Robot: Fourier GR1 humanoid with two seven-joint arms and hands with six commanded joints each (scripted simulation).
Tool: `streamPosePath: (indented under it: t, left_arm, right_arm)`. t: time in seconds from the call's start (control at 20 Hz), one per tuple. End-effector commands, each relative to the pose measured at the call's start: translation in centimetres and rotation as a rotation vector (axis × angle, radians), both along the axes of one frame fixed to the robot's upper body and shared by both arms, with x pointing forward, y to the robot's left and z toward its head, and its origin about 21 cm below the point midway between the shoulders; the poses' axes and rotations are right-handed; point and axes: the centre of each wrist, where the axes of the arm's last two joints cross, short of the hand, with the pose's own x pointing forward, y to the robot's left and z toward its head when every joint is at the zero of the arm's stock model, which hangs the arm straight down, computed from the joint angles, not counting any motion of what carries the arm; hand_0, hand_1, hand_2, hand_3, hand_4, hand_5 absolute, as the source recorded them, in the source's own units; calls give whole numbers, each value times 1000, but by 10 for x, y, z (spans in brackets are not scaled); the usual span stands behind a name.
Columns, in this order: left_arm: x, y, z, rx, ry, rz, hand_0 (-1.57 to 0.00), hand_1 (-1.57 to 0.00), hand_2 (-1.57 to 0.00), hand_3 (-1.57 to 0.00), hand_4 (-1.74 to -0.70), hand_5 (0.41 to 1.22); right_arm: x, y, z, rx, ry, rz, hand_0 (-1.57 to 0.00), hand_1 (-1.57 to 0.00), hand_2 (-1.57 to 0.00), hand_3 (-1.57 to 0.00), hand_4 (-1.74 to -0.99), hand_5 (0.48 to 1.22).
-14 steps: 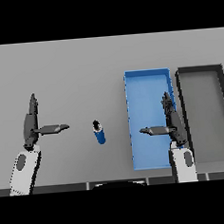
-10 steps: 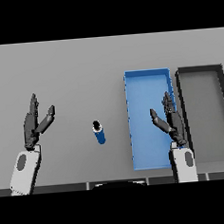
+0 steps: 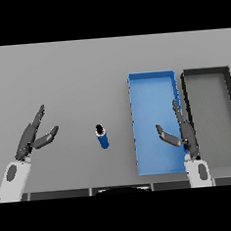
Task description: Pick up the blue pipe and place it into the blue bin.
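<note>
The pipe stands free on the grey surface, the blue bin at its 3 o'clock, where the right hand hovers with fingers straight and spread, while the left hand, equally released, points toward 1 o'clock at the pipe's 9 o'clock.

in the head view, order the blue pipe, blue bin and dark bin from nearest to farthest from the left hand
From the left hand, at the view's left:
1. blue pipe, standing on the table just to its right.
2. blue bin, further right, past the pipe.
3. dark bin, farthest, at the right edge beyond the blue bin.
</note>
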Motion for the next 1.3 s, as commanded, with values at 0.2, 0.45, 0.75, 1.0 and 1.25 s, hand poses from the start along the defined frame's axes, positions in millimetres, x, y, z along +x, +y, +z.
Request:
streamPosePath:
  t: [0.2,0.45,0.75,1.0,1.25]
  left_arm:
    - [-14,-6,9,30,56,-185,1,1,1,1,-1026,549]
    - [-32,-51,-2,35,155,-346,1,1,1,1,-1126,485]
    - [-29,-92,-15,30,179,-426,1,1,1,1,-1146,451]
    - [-19,-122,-33,-9,154,-444,1,1,1,1,-1152,460]
    - [-8,-149,-44,-5,141,-452,1,1,1,1,-1098,448]
  right_arm:
    - [1,-3,-2,-8,-2,12,1,1,1,1,-1179,616]
    - [0,3,3,-11,10,20,1,1,1,1,-1174,618]
    - [0,1,-1,-2,27,9,1,1,1,1,-1213,625]
    - [1,0,3,-8,27,-2,1,1,1,1,-1201,620]
    - [-2,-2,-1,4,21,-5,1,1,1,1,-1215,637]
